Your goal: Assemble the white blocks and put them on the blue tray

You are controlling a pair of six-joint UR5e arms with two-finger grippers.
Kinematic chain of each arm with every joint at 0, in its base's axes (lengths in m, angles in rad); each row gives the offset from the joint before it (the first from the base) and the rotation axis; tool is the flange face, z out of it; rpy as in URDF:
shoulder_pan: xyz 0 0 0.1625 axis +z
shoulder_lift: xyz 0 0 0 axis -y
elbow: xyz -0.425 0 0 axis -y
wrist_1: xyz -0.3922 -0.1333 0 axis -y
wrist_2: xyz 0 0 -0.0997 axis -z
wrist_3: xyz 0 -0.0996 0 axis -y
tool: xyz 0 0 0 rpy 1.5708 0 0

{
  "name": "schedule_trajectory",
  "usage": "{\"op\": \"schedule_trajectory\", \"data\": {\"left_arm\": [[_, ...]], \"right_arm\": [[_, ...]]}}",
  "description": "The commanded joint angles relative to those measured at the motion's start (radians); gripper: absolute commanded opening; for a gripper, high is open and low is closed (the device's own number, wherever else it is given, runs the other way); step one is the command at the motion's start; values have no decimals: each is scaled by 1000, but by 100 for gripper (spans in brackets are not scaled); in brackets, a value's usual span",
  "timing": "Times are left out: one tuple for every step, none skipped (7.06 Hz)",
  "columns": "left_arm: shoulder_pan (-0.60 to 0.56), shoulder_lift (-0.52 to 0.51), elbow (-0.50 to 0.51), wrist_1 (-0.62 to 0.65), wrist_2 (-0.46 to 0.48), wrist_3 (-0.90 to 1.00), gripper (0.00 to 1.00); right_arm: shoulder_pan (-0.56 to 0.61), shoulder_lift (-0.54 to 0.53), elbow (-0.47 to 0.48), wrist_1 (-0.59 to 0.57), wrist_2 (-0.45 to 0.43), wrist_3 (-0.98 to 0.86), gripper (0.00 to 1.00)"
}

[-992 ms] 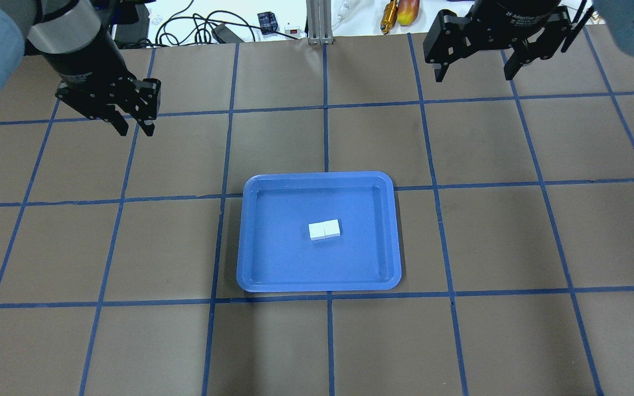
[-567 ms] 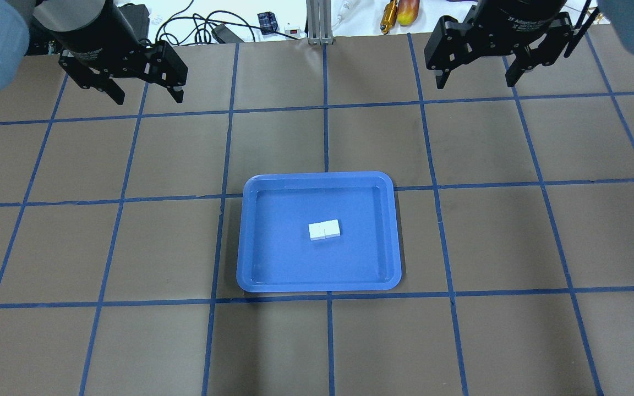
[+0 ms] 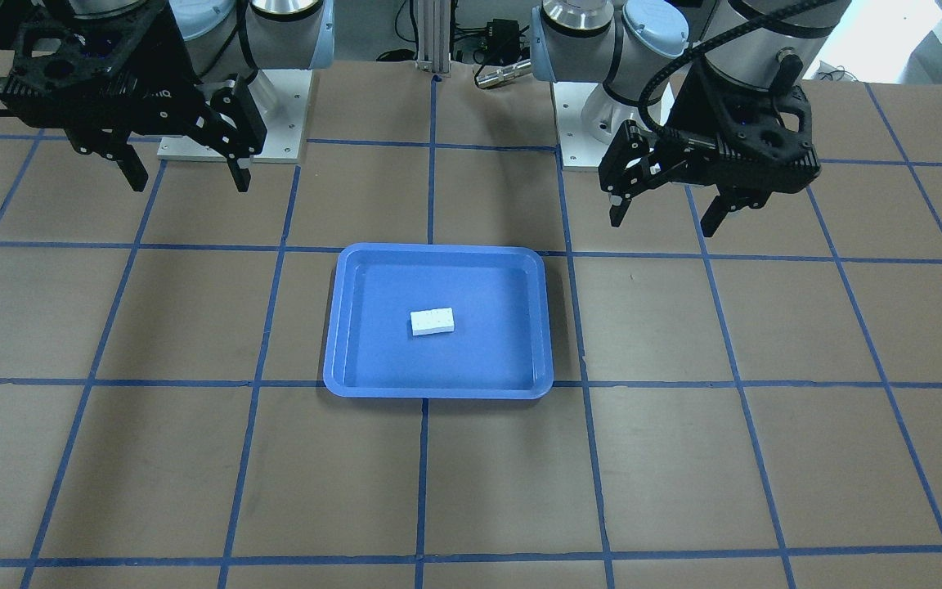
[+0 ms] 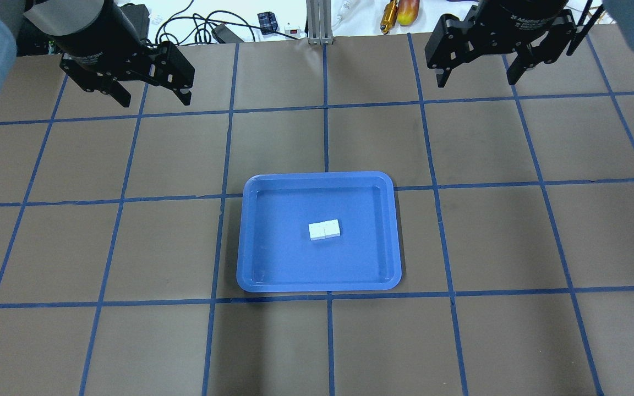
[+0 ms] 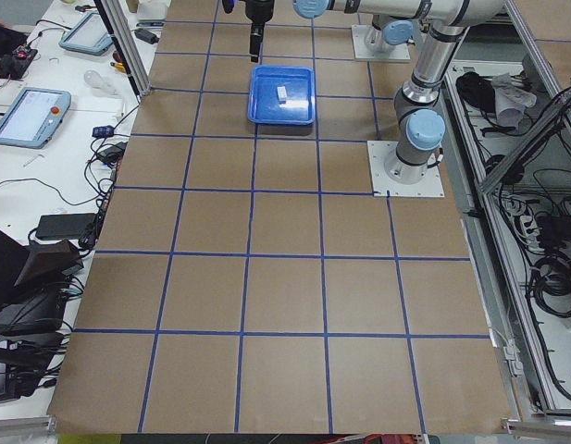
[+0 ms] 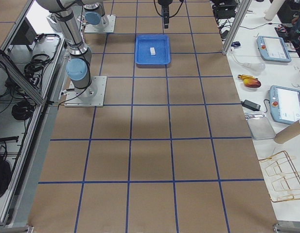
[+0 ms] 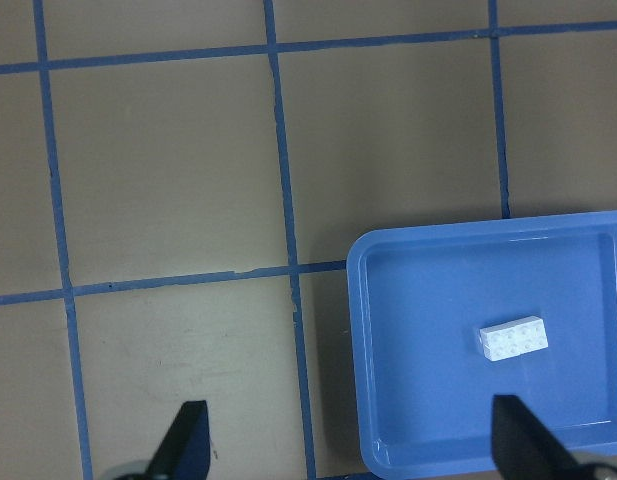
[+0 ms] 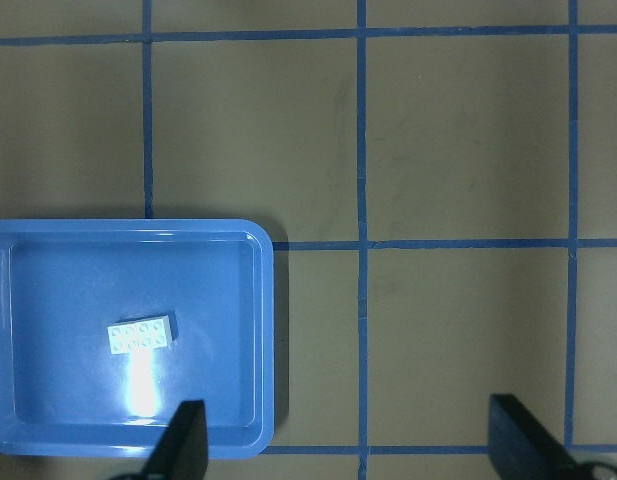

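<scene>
From across the desk (image 3: 193, 327), the blue tray (image 3: 438, 250) lies flat in the middle. The white blocks (image 3: 432, 321), joined into one oblong piece, rest on its floor near the centre, clear of the rim. The left end effector (image 3: 665, 217) hangs at about 2 o'clock from the tray and the right end effector (image 3: 189, 182) at about 10 o'clock. Both are well apart from the tray, fingers spread wide, gripping nothing.

From overhead the sides swap: the left one sits at 10 o'clock from the tray, the right one at 2 o'clock. Both are spread wide and empty, and a seam shows across the middle of the white piece.

From either end of the desk the tray is far off, the blocks a white speck inside it.

The left wrist camera has the tray at 4 o'clock in its frame, blocks studs-up inside, with desk and a corner of the tray between the two dark fingertips at the bottom edge.

The right wrist camera has the tray at 8 o'clock, its fingertips just as widely parted over desk and tray rim.
</scene>
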Motion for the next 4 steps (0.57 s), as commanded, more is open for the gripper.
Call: {"op": "schedule_trajectory", "data": {"left_arm": [[15, 31, -1, -11, 10, -5, 100], [42, 19, 5, -31, 8, -11, 100], [42, 24, 3, 28, 15, -49, 100], [41, 28, -6, 3, 16, -47, 100]], "right_arm": [[0, -5, 0, 5, 10, 0, 100], [0, -3, 0, 3, 10, 0, 100], [0, -5, 0, 3, 11, 0, 100], [0, -2, 0, 3, 11, 0, 100]]}}
